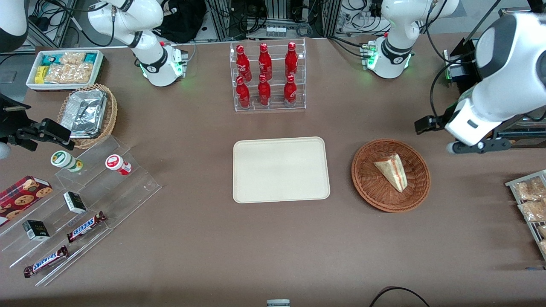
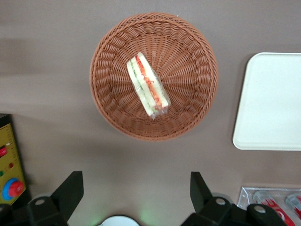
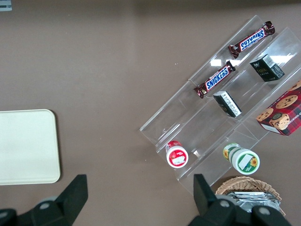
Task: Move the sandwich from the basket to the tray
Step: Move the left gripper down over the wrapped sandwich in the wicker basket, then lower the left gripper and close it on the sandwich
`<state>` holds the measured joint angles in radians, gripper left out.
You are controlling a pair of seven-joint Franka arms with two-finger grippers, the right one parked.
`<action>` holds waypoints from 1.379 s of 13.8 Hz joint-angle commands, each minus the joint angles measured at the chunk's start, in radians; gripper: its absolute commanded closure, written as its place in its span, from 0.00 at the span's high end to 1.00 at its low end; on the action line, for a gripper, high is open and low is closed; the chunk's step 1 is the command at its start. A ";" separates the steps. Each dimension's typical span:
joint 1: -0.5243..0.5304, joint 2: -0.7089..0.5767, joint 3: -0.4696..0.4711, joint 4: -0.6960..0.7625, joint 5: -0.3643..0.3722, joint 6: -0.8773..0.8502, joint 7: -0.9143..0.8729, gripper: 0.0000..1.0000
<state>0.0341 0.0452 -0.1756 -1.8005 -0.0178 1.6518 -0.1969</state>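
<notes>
Sandwich: one triangular wedge in clear wrap, lying on its side in the basket, roughly central, its point directed toward the front camera. Basket: round, reddish-brown wicker, on the table just beside the tray, toward the working arm's end. Tray: cream, rectangular, nothing on it. Gripper: raised well above the table and apart from the basket, fingers spread wide, holding nothing; in the front view it appears at the edge of frame, nearer to that camera than the basket. Handling, by judgement: light; soft bread that will crush under a firm pinch; the film looks slick and loose, so it may slide or bunch between the pads. Best hold is probably across the two broad bread faces near the thick middle of the wedge, with a gentle close, rather than at the thin tip or on the wrap's loose tail. Since the wedge lies flat, the fingers may need to straddle its long edges; the sloping wicker wall leaves little room. Views: the left wrist view alone shows the red and green filling along the cut edge and the wrap's crimped end, and shows the finger spread. The front view alone shows the tray whole; the left wrist view also shows the open table between basket and tray. The right wrist view shows only part of the tray, no sandwich.
</notes>
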 commanded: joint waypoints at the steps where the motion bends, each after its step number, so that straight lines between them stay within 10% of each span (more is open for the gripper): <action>1: 0.000 -0.010 0.004 -0.144 0.004 0.158 0.016 1.00; 9: -0.002 0.024 0.004 -0.405 0.003 0.546 -0.064 1.00; 19: -0.019 0.108 0.002 -0.416 0.006 0.620 -0.620 1.00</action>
<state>0.0301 0.1353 -0.1773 -2.2120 -0.0177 2.2481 -0.7352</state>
